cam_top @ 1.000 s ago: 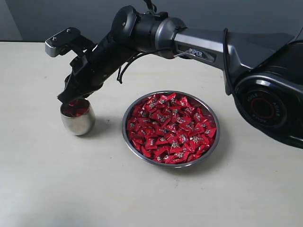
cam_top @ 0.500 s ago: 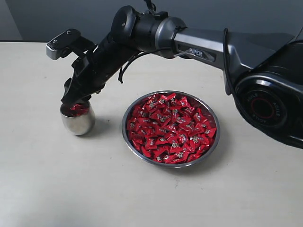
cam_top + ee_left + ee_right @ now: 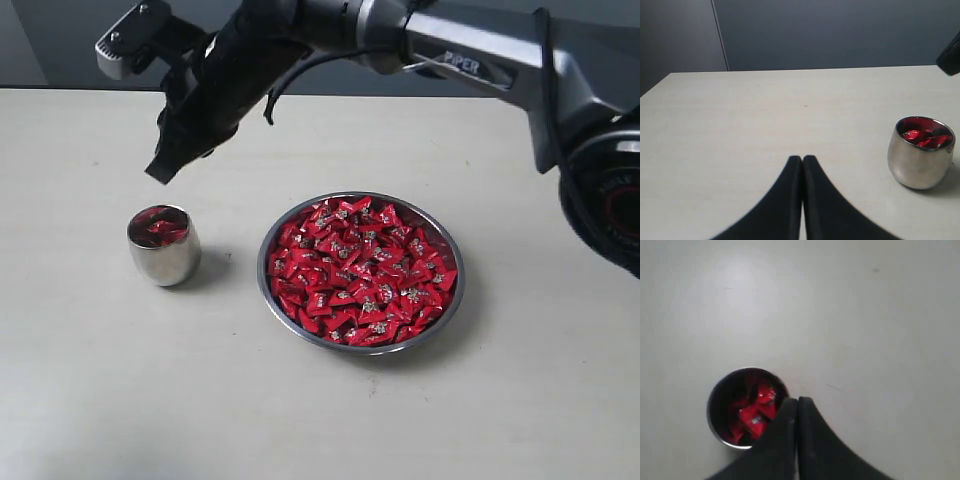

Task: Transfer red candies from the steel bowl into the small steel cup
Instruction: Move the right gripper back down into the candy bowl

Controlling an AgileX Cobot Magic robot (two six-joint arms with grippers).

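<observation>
The small steel cup (image 3: pixel 163 250) stands upright on the pale tabletop (image 3: pixel 140 400), and it serves as the mark for everything else. A few red candies (image 3: pixel 756 412) lie inside it, up near the rim. Just beside the cup, apart from it, sits the steel bowl (image 3: pixel 452 305), heaped across its whole width with many more red candies.

The right fingers (image 3: pixel 172 158) hang in the air above the cup, clear of its rim and touching nothing. They point down toward the cup from the black right arm (image 3: pixel 330 25), which reaches across over the bowl's far side. In the right wrist view the two fingers are pressed flat together with no gap and nothing held between them. Their tips sit over the edge of the cup's mouth, so the cup (image 3: pixel 747 407) and its candies show just beside and partly behind them.

The left fingers (image 3: pixel 785 200) are likewise closed tight against each other and hold nothing. They are high over bare tabletop, well apart from the cup (image 3: pixel 920 160), which stands off to one side of them. From that side the red wrappers (image 3: pixel 920 136) show through the cup's open mouth.
</observation>
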